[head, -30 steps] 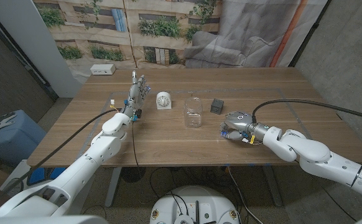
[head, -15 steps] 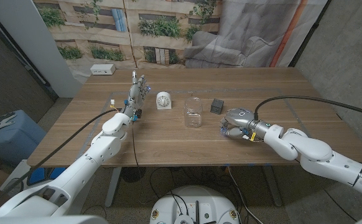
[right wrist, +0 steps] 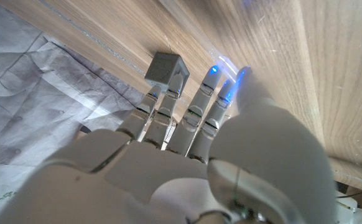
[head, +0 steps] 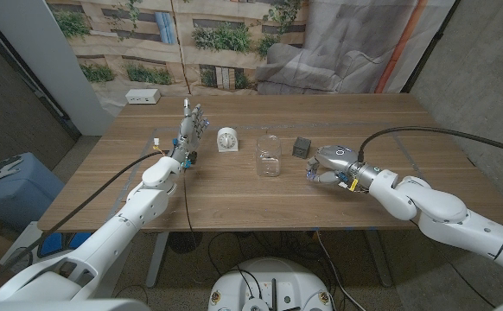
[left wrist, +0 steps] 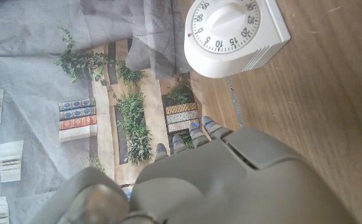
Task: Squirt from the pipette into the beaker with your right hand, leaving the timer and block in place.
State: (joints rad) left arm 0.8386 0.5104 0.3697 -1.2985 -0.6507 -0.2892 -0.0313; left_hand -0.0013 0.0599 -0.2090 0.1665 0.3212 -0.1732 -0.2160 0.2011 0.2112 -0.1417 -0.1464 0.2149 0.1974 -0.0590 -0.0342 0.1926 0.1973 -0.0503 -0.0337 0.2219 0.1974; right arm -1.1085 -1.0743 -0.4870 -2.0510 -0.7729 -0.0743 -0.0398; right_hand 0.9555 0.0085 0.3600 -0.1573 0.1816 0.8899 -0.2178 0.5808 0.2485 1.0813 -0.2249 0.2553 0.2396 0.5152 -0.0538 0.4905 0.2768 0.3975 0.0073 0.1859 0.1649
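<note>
Your right hand [head: 331,164] has lifted a little since a second ago; your left hand [head: 191,127] has not stirred. You cannot make out the pipette in any view, so whether the right fingers are clamped on it cannot be told. From the head view they look curled under the palm, just beside the beaker on its right; from the right wrist view the fingers [right wrist: 201,99] reach out side by side, close together, with blue lights at the tips, and the back of the hand hides whatever sits beneath.

Beyond those fingertips the block [right wrist: 167,69], a small dark cube, stands on the table [head: 234,190], behind and to the right of the beaker. The timer [head: 226,138] stands to the beaker's left, near your left hand, whose fingers point away from you, straight and slightly apart, holding nothing. On the timer's dial you can read 5, 10, 15, 20, 25, 30, 50 and 55 in the left wrist view; part of the dial is cut off by the frame edge. The beaker is clear and upright.
</note>
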